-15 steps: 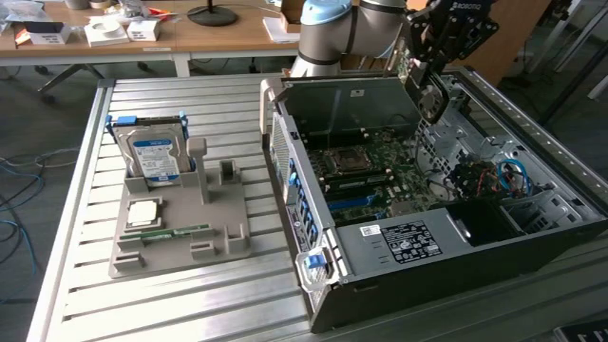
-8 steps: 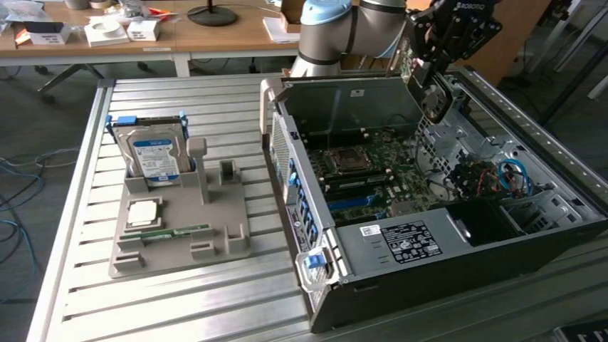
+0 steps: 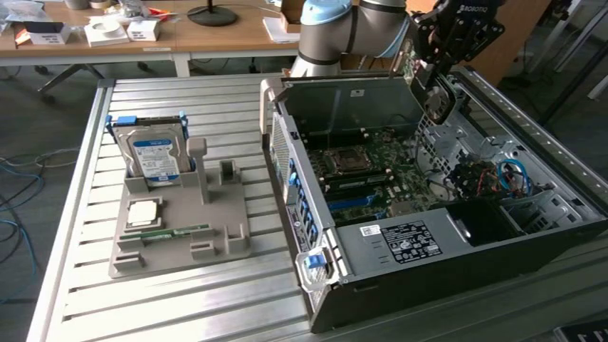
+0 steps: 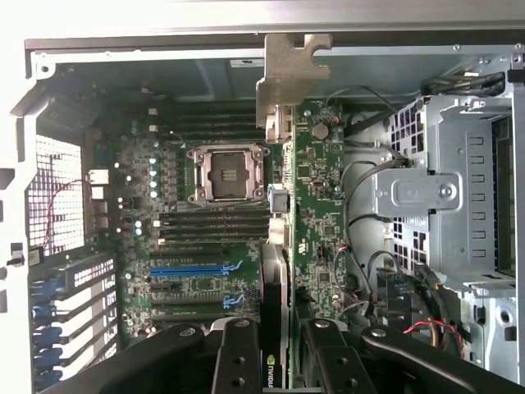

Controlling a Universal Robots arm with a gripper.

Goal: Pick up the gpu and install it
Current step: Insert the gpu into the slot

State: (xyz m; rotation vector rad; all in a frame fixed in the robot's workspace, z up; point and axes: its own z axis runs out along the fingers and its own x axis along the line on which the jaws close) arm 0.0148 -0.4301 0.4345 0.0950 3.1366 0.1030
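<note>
Gpu is pinched edge-on between the two fingers of the pincer, with its silvery bracket at the end away from them. It hangs over the open case, above the motherboard. I cannot tell whether it touches a slot. On the desk, at the exterior view's left of the case, a grey tray holds an upright hard drive, a chip and a memory stick.
</note>
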